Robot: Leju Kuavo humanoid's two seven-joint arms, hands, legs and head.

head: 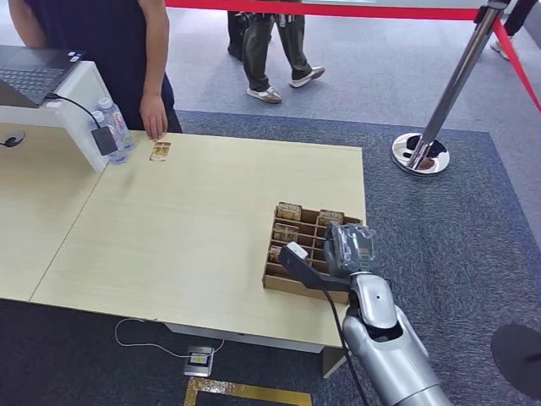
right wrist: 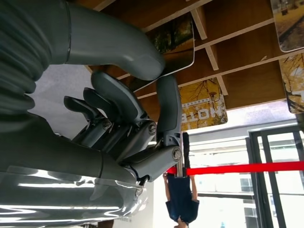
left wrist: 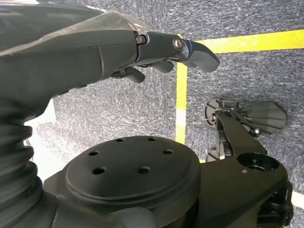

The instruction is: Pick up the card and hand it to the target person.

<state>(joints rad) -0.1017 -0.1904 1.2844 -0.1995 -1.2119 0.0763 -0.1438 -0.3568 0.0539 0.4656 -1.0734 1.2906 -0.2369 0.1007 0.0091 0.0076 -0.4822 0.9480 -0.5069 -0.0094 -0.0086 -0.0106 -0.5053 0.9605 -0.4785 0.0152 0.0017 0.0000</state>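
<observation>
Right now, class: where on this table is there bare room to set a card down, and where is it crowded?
Free: the wide stretch of table between the lone card and the divided tray. Crowded: the tray under the right hand, and the corner with the bottles.

A show hall or demo space is seen, not a home. The floor is covered with grey and blue carpet (head: 446,228). A red barrier belt (head: 331,10) is stretched across the far side from a shiny metal post (head: 446,93) on the right. People's legs (head: 274,51) are seen walking behind it. A light wooden table (head: 191,220) is set in the middle, and a laptop (head: 32,72) and water bottles (head: 115,127) are placed at the far left.
</observation>
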